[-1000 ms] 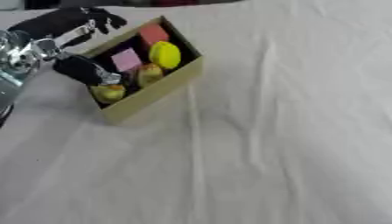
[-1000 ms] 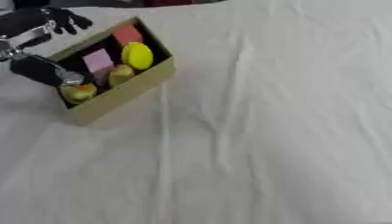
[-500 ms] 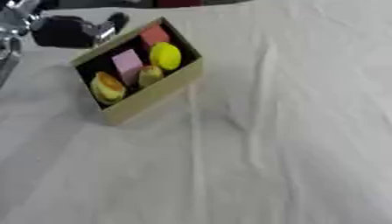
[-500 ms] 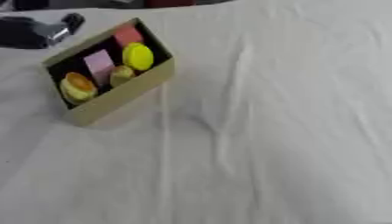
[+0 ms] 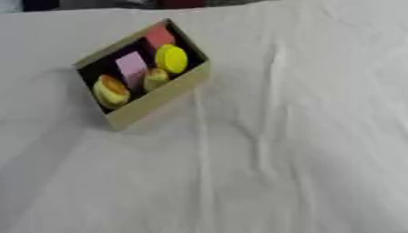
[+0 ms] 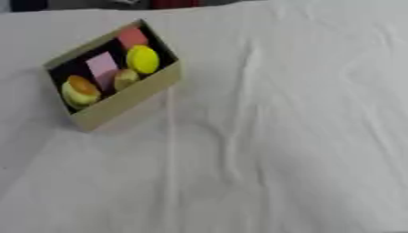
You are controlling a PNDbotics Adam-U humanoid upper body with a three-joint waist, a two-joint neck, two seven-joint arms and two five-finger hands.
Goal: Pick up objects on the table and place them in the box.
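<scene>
A tan cardboard box (image 5: 159, 98) with a dark inside sits on the white cloth at the upper left, turned at an angle. Inside it lie a red block (image 5: 159, 35), a round yellow object (image 5: 171, 58), a pink block (image 5: 132, 68), a small yellow-green piece (image 5: 155, 77) and a yellow and orange rounded thing (image 5: 111, 90). Neither hand shows in either eye view.
A wrinkled white cloth (image 5: 287, 150) covers the whole table, with long folds running down its middle and right. Dark shapes (image 6: 167, 3) line the far edge.
The left hand, which was over the box's left end a second ago, has drawn back up and left out of view. A yellow and orange thing now lies in the box.
</scene>
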